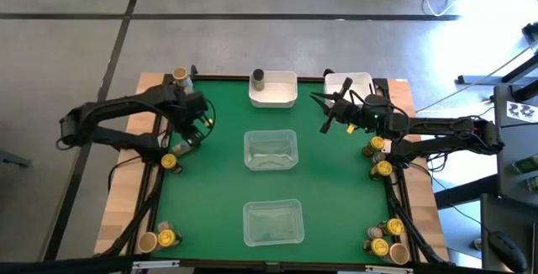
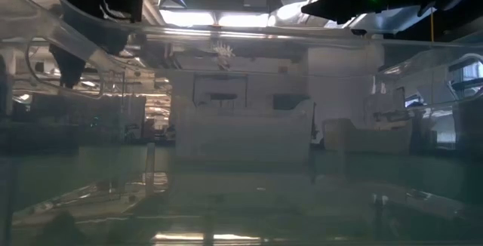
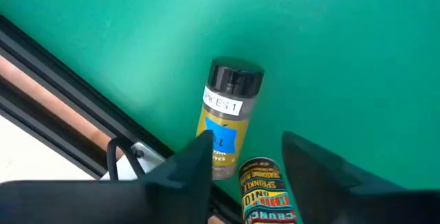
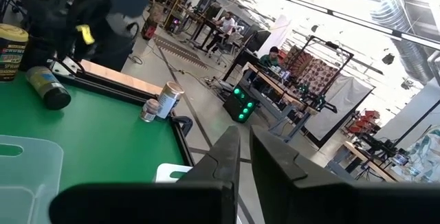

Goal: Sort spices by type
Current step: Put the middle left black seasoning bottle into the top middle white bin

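My left gripper [image 3: 244,163] [image 1: 190,133] points down over the mat's left edge, open. Below it a dark-capped jar with a yellow and blue label [image 3: 228,117] lies on its side on the green mat. Next to that stands a yellow-labelled jar [image 3: 265,196], seen below the gap between the fingers. I see no touch. My right gripper [image 4: 244,148] [image 1: 326,113] hangs level over the far right of the mat, shut and empty. More spice jars stand at the far left corner [image 1: 180,76], the right edge [image 1: 378,156] and both near corners [image 1: 160,239] [image 1: 387,239].
Two white bins sit at the far edge [image 1: 282,97] [image 1: 351,81]; a dark grey jar [image 1: 258,77] stands in the left one. Two clear trays [image 1: 271,135] [image 1: 272,207] lie down the mat's middle. A black rail [image 3: 62,73] borders the mat beside the left jars.
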